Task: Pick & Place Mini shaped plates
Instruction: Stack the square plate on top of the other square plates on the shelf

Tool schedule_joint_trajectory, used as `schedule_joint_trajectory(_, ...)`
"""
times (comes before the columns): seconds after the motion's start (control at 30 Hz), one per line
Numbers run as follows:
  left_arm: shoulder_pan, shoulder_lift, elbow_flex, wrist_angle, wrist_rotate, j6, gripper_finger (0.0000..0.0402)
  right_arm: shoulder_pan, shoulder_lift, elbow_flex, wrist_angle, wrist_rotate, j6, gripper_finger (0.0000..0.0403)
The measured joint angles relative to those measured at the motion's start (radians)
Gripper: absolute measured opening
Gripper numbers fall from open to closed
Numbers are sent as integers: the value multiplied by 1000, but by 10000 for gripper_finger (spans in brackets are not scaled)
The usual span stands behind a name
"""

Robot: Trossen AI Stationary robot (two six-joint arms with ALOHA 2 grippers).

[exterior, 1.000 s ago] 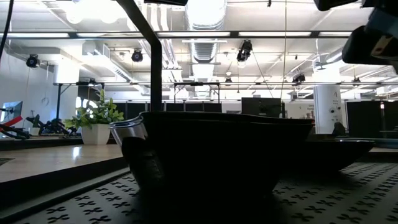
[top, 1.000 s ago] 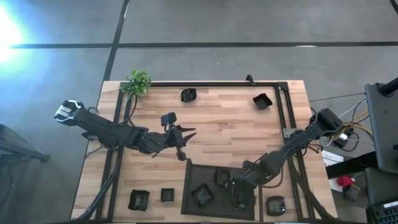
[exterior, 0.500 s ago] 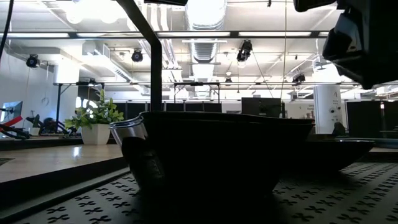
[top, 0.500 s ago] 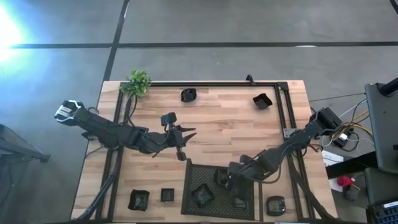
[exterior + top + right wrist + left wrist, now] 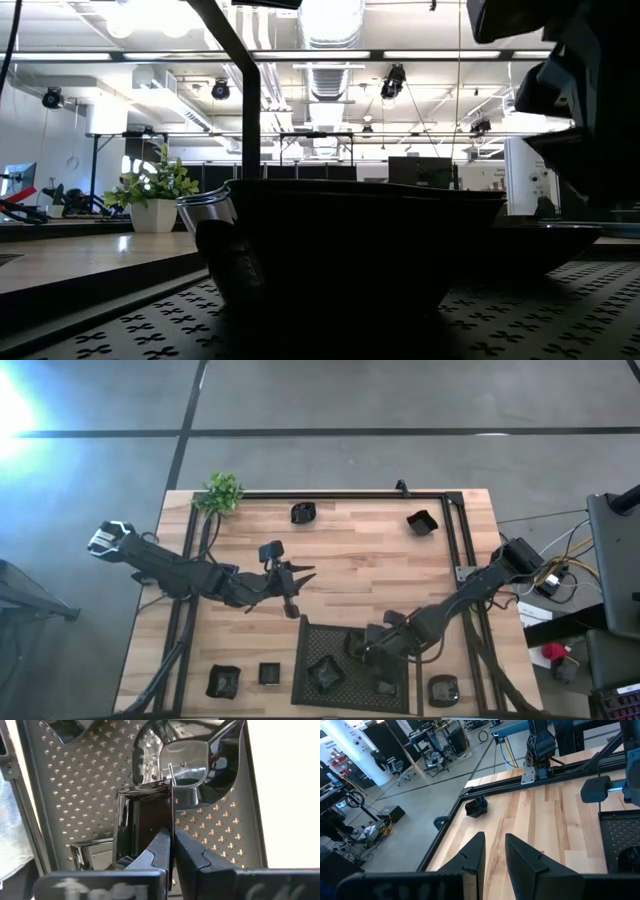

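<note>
Black square mini plate (image 5: 145, 822) stands pinched edge-on in the right pincer (image 5: 172, 842) over the tray (image 5: 75, 795).

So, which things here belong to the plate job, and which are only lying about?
Job:
- small glossy black shaped plates
- large black perforated tray
- right gripper, shut on the rim of a rectangular plate

Lying about:
- small green leafy plant

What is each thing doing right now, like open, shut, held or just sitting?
Left gripper: open, empty, over bare wood.
Right gripper: shut on a plate's rim, above the tray.
Square plate: pinched by its rim, tilted.
Shiny plate: lying in the tray, not held.
Tray: flat on the table, plates inside.
Plant: upright at a table corner.
</note>
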Motion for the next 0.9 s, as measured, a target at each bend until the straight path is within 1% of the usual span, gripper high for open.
schedule_joint_trajectory(0.23,0,0,0,0,0,0,71,24,2,7,-1,-7,17,12)
schedule_joint_trajectory(0.47,0,0,0,0,0,0,71,40,1,13,1,-102,25,12)
schedule_joint_trajectory(0.57,0,0,0,0,0,0,71,42,1,13,1,-113,25,12)
schedule_joint_trajectory(0.9,0,0,0,0,0,1,71,46,1,6,3,-205,21,13)
